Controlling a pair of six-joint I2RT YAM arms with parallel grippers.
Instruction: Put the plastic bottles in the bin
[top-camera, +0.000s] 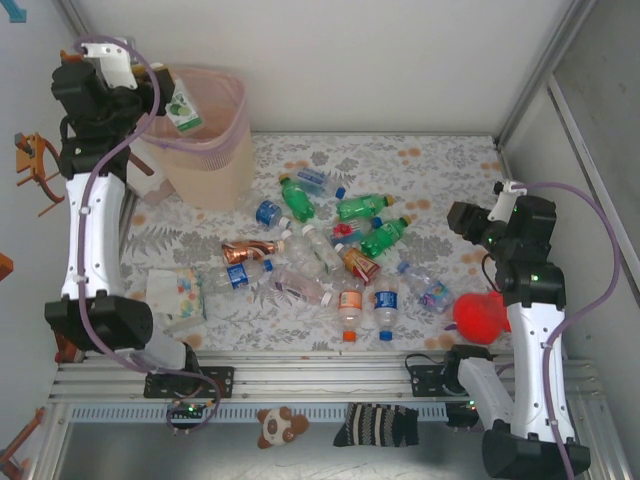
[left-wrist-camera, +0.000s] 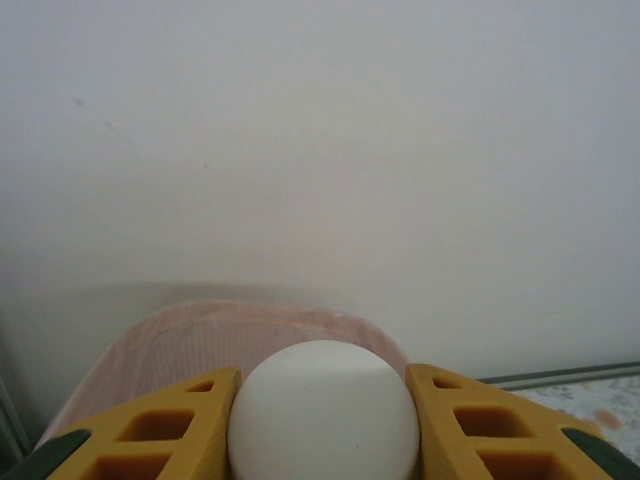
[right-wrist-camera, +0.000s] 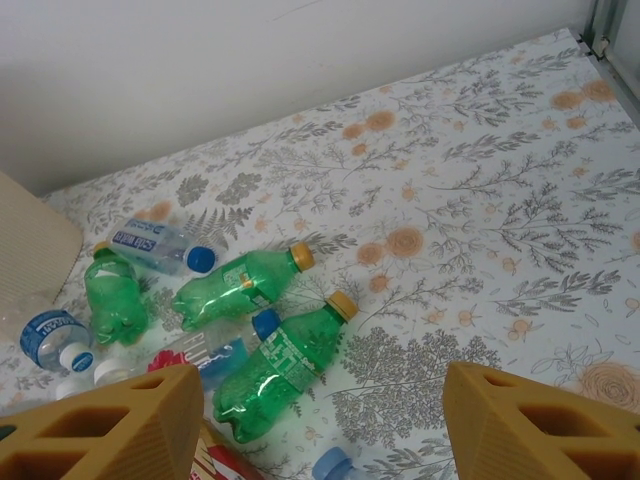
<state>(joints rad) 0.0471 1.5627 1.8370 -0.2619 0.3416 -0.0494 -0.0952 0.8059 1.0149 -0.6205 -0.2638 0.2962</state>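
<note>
My left gripper (top-camera: 168, 100) is raised over the open top of the pale pink bin (top-camera: 205, 160) and is shut on a whitish bottle with a green label (top-camera: 184, 108). In the left wrist view the yellow fingers (left-wrist-camera: 190, 415) press both sides of the bottle's rounded white end (left-wrist-camera: 322, 410), with the bin's rim (left-wrist-camera: 190, 335) just beyond. Several plastic bottles lie scattered on the floral mat: green ones (top-camera: 362, 207) (top-camera: 385, 236), a copper one (top-camera: 250, 250), clear ones with blue labels (top-camera: 386, 300). My right gripper (top-camera: 462, 218) hovers open at the right, above the mat beside a green bottle (right-wrist-camera: 282, 360).
A red plush toy (top-camera: 482, 315) lies at the near right by the right arm. A white box with coloured dots (top-camera: 178, 295) sits near the left arm's base. A small plush (top-camera: 280, 425) and a striped sock (top-camera: 375, 425) lie below the rail. Walls close in at the back and right.
</note>
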